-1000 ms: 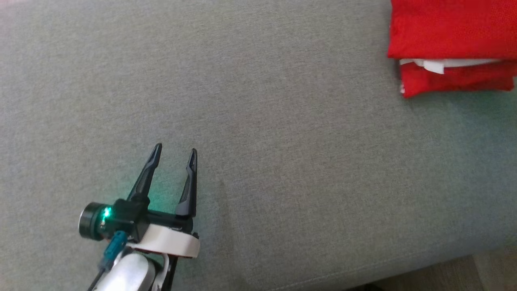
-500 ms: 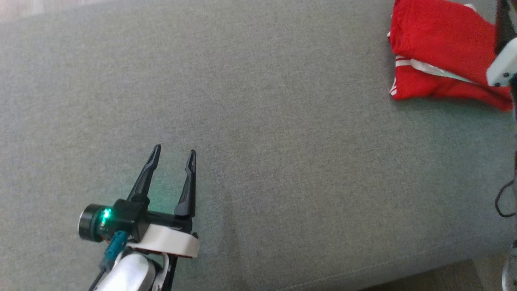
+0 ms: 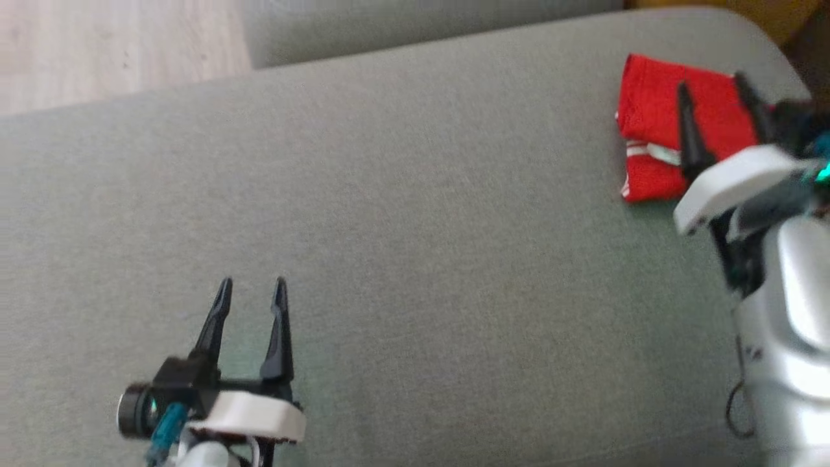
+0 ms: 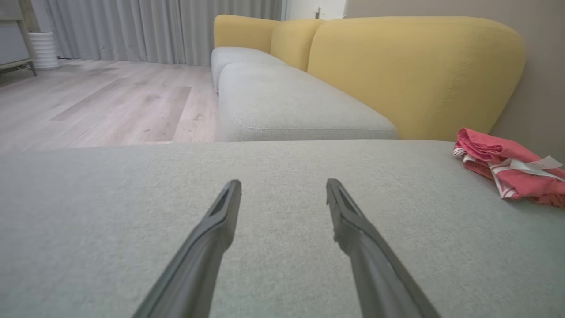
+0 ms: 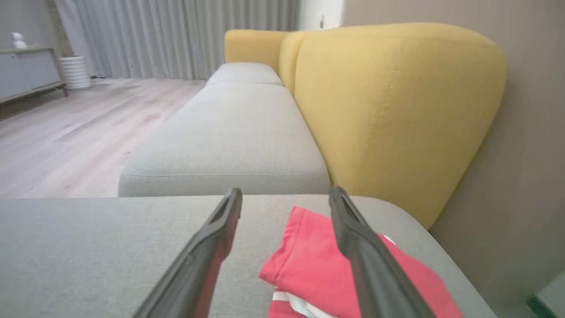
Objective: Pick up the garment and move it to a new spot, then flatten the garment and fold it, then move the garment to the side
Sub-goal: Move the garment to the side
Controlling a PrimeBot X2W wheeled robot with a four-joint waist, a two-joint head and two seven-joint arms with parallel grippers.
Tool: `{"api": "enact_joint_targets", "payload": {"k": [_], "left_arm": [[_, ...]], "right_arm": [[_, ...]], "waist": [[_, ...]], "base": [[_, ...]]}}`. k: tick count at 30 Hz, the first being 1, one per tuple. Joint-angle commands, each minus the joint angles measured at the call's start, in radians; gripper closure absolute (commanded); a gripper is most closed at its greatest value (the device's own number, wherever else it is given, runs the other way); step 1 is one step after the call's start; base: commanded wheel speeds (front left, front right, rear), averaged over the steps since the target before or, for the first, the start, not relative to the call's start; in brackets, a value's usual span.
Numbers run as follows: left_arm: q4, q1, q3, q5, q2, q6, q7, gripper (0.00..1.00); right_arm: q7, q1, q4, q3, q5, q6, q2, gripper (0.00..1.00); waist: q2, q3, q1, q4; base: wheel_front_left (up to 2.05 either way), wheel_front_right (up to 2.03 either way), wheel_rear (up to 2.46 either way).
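Observation:
The garment [image 3: 652, 130] is a folded red piece with white stripes, lying at the far right of the grey cushion [image 3: 415, 259]. It also appears at the right edge of the left wrist view as the garment [image 4: 507, 172], and low in the right wrist view as the garment [image 5: 318, 265]. My right gripper [image 3: 712, 83] is open and hangs over the garment with nothing between its fingers. My left gripper [image 3: 251, 283] is open too, low at the left over bare cushion, far from the garment.
A yellow backrest [image 5: 388, 110] rises just beyond the garment. A second grey seat cushion [image 4: 282, 106] continues past the one I work on. Pale wooden floor [image 3: 117, 52] lies off the cushion's far left edge.
The head camera has tilted, so the whole picture has shifted. My right arm has come into view beside the garment and its gripper has opened. The left gripper has moved a little and stays open.

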Motion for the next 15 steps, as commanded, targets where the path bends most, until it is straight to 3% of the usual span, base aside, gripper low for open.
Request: {"api": "enact_joint_targets", "payload": {"k": [1,8,12,15], "left_arm": [[-0.016,-0.012,0.049,-0.007,0.005,0.006,-0.017,0.00],[0.015,0.063,0.076,-0.033,-0.009,0.013,-0.035,0.00],[0.018,0.103,0.099,-0.041,-0.013,0.025,-0.041,0.00],[0.013,0.128,0.106,-0.042,-0.016,0.023,-0.043,0.00]], "right_arm": [[-0.020,0.004,-0.052,0.024,-0.013,0.007,0.012,0.00],[-0.086,0.207,-0.148,0.023,-0.033,0.007,0.104,0.00],[-0.105,0.341,-0.230,0.037,-0.068,0.007,0.121,0.00],[-0.113,0.440,-0.290,0.062,0.000,0.007,0.123,0.00]], "waist": [[-0.0001,-0.052,0.0002,0.032],[-0.0001,-0.125,0.0002,0.085],[-0.0001,-0.142,0.0002,0.106],[-0.0001,-0.148,0.0002,0.123]], "base": [[0.00,0.00,0.00],[0.00,0.00,0.00],[0.00,0.00,0.00],[0.00,0.00,0.00]]}}
